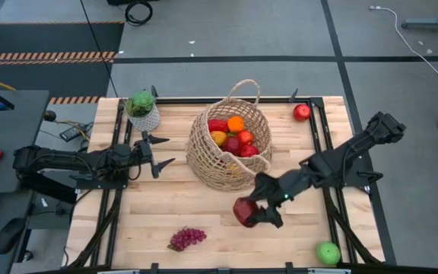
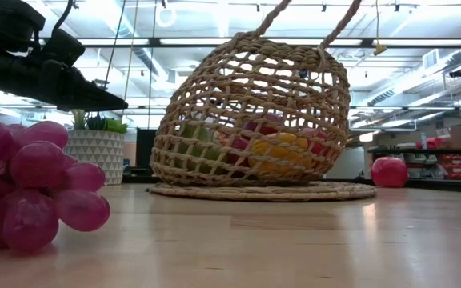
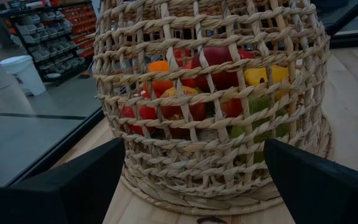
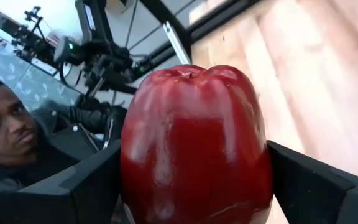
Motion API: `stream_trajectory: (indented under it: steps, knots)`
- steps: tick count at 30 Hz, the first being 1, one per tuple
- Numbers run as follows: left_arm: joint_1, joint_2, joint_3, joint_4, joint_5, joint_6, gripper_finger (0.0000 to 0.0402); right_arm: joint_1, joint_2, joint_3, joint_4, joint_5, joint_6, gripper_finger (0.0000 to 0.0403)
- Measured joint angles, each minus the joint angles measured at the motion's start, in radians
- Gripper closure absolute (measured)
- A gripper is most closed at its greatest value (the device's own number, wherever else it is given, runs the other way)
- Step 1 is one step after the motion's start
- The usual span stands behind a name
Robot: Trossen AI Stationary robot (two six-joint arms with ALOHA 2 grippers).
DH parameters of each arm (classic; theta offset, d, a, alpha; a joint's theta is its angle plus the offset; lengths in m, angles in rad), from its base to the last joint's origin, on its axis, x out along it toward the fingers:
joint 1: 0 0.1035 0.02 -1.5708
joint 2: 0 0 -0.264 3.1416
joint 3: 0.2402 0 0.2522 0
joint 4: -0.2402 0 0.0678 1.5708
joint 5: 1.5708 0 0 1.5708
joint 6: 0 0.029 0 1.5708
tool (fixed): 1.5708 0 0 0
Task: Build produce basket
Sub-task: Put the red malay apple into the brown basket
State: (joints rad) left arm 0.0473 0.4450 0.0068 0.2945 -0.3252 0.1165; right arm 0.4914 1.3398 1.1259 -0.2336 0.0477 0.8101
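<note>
The tan wicker basket (image 1: 230, 148) stands mid-table on its flat base, with red, orange and yellow produce (image 1: 234, 135) inside; the left wrist view shows it close up (image 3: 210, 93). My right gripper (image 1: 251, 211) is near the basket's front right, shut on a dark red apple (image 4: 194, 143). My left gripper (image 1: 158, 154) waits open at the basket's left, touching nothing. On the tabletop lie a purple grape bunch (image 1: 187, 238), a green apple (image 1: 328, 253) and another red apple (image 1: 301, 113). My right gripper pinches the dark red apple by its two opposite sides (image 4: 132, 180), one finger (image 4: 86, 186) on each side. The apple's stem end (image 4: 185, 73) faces away from the wrist. It hangs clear of the table, in front of the basket.
A green plant in a white pot (image 1: 143, 110) stands at the far left corner. A black frame (image 1: 319, 129) runs along the table's edges. Bare wood lies between the basket and the grapes. A person (image 4: 5, 137) shows beyond the table in the right wrist view.
</note>
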Motion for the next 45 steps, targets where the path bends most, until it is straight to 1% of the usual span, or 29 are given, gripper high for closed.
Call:
stream_trajectory:
  steps: [5,9,13,17,22,26,29,32,36,41,45]
  knots:
    - [0.0,0.0,0.0,0.0,0.0,0.0,0.0011,-0.044,-0.067,0.0,-0.001,-0.012,-0.054,0.0043]
    - [0.0,0.0,0.0,0.0,0.0,0.0,0.0011,-0.056,-0.121,0.0,0.001,-0.009,-0.044,0.0043]
    - [0.0,0.0,0.0,0.0,0.0,0.0,0.0011,-0.047,-0.167,0.0,0.01,-0.018,-0.028,0.0043]
    - [0.0,0.0,0.0,0.0,0.0,0.0,0.0011,-0.01,-0.192,0.0,0.065,-0.052,-0.022,0.0043]
    - [0.0,0.0,0.0,0.0,0.0,0.0,0.0011,0.003,-0.221,0.001,0.039,-0.01,-0.07,0.0043]
    - [0.0,0.0,0.0,0.0,0.0,0.0,0.0011,-0.03,-0.228,0.001,0.027,-0.001,-0.14,0.0043]
    - [0.0,0.0,0.0,0.0,0.0,0.0,0.0011,-0.077,-0.239,0.001,0.031,0.066,-0.255,0.0043]
    - [0.0,0.0,0.0,0.0,0.0,0.0,0.0011,-0.125,-0.246,0.001,0.029,0.145,-0.422,0.0043]
    - [0.0,0.0,0.0,0.0,0.0,0.0,0.0011,-0.18,-0.249,0.001,0.03,0.268,-0.668,0.0042]
    - [0.0,0.0,0.0,0.0,0.0,0.0,0.0011,-0.214,-0.245,0.001,0.031,0.441,-0.997,0.0041]
    - [0.0,0.0,0.0,0.0,0.0,0.0,0.0011,-0.236,-0.244,0.001,0.038,0.533,-1.291,0.0041]
